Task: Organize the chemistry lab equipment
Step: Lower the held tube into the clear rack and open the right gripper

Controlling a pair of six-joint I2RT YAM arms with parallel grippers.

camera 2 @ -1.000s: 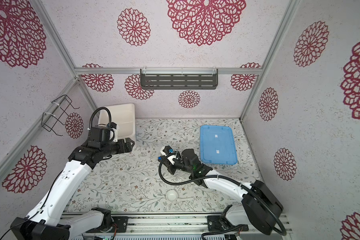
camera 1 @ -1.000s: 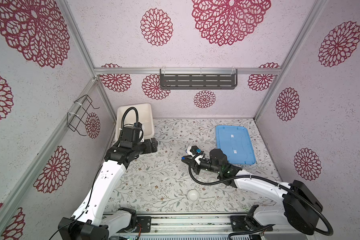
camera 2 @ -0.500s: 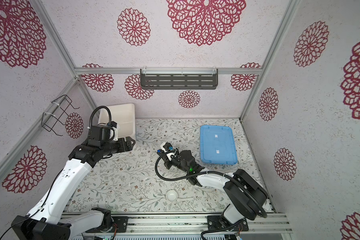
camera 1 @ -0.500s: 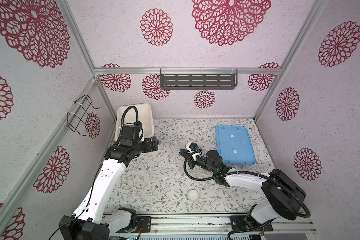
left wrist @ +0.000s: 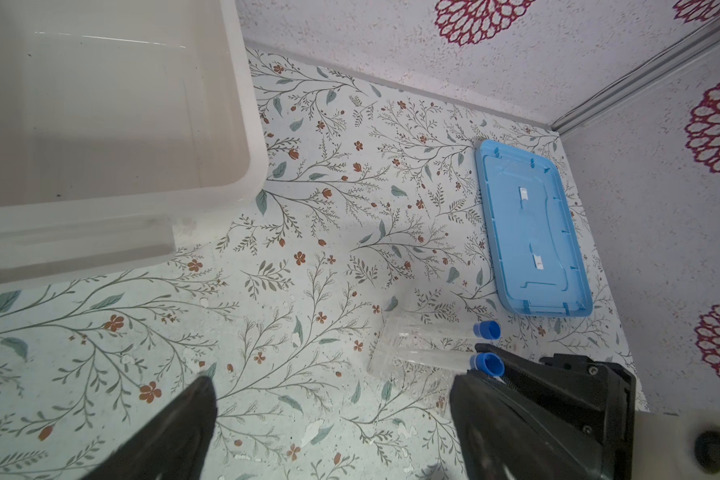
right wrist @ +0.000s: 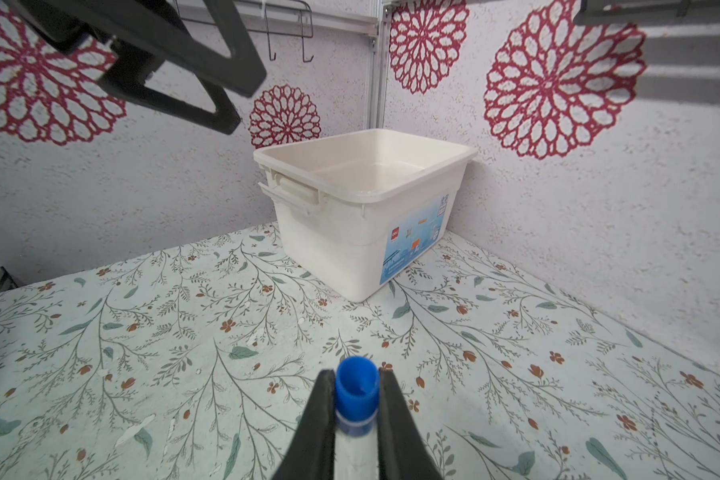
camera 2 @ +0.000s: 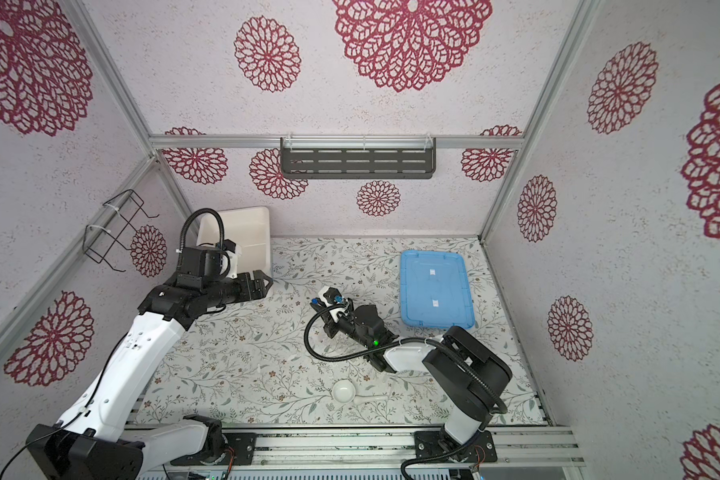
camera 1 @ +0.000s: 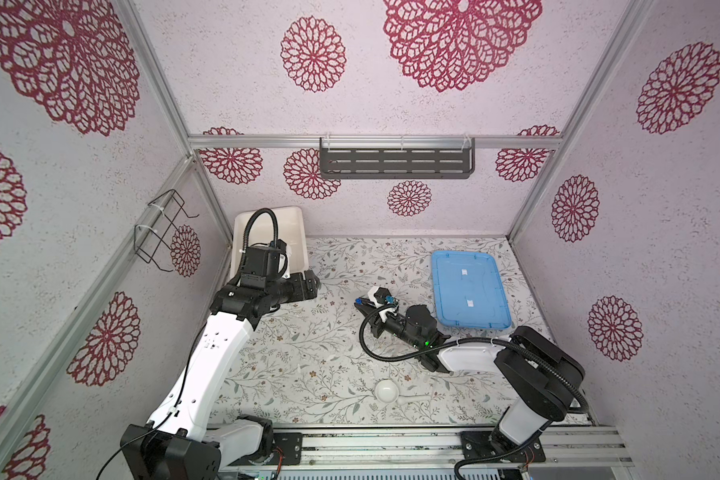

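My right gripper [right wrist: 357,375] is shut on a clear tube just below its blue cap [right wrist: 357,386]. In the left wrist view this tube [left wrist: 433,358] reaches down into the clear plastic rack [left wrist: 395,332]. A second blue-capped tube [left wrist: 488,330] is right beside it. In both top views the right gripper [camera 1: 361,303] [camera 2: 317,303] is mid-table. My left gripper [camera 1: 313,286] [left wrist: 331,384] hangs open and empty by the tub's near corner. A small white bowl [camera 1: 385,390] [camera 2: 342,391] and the white pestle [camera 1: 413,399] [camera 2: 371,399] lie near the front edge.
The big white tub [camera 1: 267,214] [right wrist: 366,199] stands in the back left corner. The flat blue lid [camera 1: 468,291] [left wrist: 533,232] lies at the right, close behind the right arm. A dark shelf [camera 1: 395,162] and a wire holder [camera 1: 163,228] hang on the walls.
The right arm has folded lower, with its shoulder swung round. Its gripper has moved a little toward the back, shut on the tube. The left arm has barely moved.
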